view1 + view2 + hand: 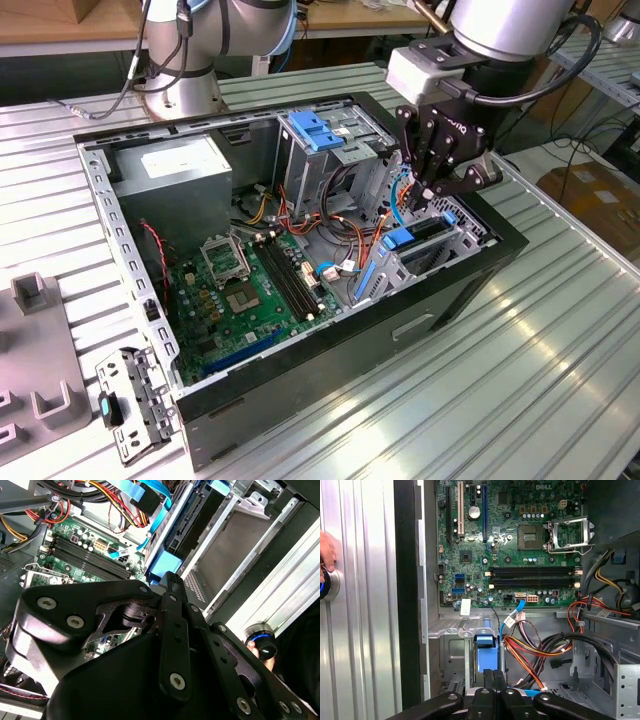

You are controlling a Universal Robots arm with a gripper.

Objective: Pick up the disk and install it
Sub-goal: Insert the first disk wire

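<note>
Fingers (489, 686): while they hang just over the disk (485, 652), they are pressed together, gripping nothing.
Gripper (432, 193): pointing down at the cage (400, 272).
Disk: on edge in the cage slot, blue edge up.
Cage: at the exterior view's right end of the case (330, 345), near side.
Board (240, 290): to the cage's left in the exterior view.

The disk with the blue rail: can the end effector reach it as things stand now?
Probably yes. The end effector hangs just above the disk in the open case, and the cables lie beside it, not across it.
</note>
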